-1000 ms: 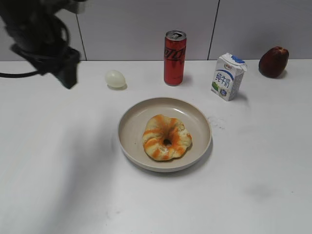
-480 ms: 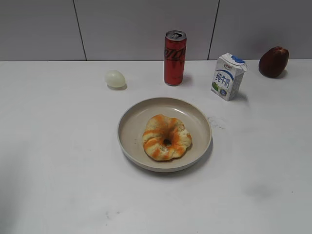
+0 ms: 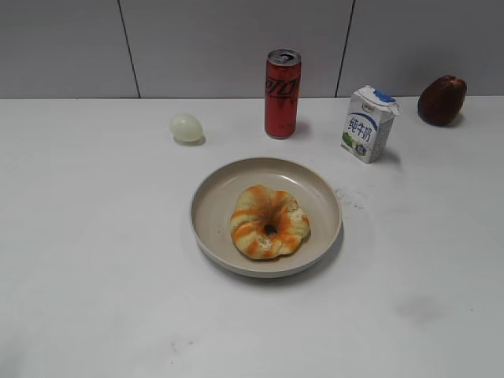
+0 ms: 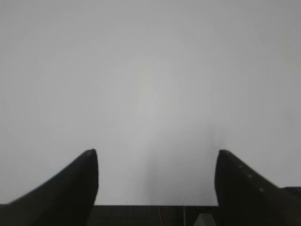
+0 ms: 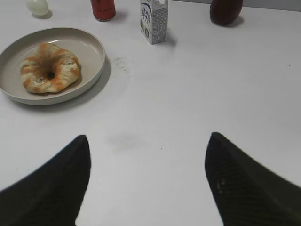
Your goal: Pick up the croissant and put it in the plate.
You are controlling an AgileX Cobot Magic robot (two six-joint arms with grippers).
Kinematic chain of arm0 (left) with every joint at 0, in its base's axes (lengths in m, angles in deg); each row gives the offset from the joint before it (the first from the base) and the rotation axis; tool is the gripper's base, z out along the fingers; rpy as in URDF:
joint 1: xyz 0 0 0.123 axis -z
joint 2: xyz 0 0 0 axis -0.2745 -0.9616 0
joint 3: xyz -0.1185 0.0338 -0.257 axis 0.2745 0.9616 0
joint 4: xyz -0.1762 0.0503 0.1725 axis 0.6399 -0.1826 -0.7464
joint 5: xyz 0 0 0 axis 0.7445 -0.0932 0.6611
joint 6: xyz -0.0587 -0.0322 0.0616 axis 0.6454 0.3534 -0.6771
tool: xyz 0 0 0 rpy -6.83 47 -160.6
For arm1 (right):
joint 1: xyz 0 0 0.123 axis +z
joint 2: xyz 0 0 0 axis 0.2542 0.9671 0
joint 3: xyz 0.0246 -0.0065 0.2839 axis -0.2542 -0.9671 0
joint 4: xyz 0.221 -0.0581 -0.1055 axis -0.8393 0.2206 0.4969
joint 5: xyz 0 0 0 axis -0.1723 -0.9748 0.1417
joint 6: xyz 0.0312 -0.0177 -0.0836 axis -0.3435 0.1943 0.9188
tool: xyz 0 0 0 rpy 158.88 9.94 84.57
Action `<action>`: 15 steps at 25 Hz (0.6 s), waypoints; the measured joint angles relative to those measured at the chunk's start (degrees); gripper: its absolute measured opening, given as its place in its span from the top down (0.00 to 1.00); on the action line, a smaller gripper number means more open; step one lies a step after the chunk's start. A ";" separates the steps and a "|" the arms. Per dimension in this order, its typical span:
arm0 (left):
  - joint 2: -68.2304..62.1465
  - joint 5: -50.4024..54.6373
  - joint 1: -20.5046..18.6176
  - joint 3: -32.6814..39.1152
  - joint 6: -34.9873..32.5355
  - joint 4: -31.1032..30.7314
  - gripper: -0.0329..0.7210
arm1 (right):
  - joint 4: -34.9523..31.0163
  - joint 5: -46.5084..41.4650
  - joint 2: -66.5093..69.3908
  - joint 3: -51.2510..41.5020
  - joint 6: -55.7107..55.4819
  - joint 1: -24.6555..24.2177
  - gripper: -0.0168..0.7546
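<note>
The croissant (image 3: 269, 221), a cream ring with orange-brown streaks and a dark centre hole, lies inside the beige plate (image 3: 216, 197) in the middle of the table. Both show in the right wrist view, the croissant (image 5: 49, 68) in the plate (image 5: 89, 44) at upper left. My right gripper (image 5: 148, 139) is open and empty over bare table, well to the right of and nearer than the plate. My left gripper (image 4: 156, 153) is open and empty over bare white table. Neither arm shows in the exterior view.
A pale egg (image 3: 187, 127), a red can (image 3: 282, 94), a small milk carton (image 3: 368, 123) and a dark red fruit (image 3: 442, 99) stand along the back by the tiled wall. A faint grey smudge (image 5: 124, 140) marks the table ahead of my right gripper.
The left arm, seen at the upper left a second ago, has withdrawn out of the exterior view. The croissant and plate have not moved.
</note>
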 joint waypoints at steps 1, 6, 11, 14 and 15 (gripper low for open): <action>2.70 -0.12 0.00 2.39 0.00 0.07 0.18 | 0.00 0.00 0.00 0.00 0.00 0.00 0.24; 15.98 -0.18 0.00 9.11 0.00 0.33 0.18 | 0.01 0.00 0.00 0.00 0.00 0.00 0.24; 25.96 -1.87 0.02 9.80 0.98 0.60 0.18 | 0.00 0.00 0.00 0.00 0.00 0.00 0.24; 30.41 -4.21 0.02 11.15 2.57 0.53 0.18 | 0.00 0.00 0.00 0.00 0.00 0.00 0.24; 31.53 -4.33 0.02 11.30 3.04 0.49 0.18 | 0.00 0.00 0.00 0.00 0.00 0.00 0.24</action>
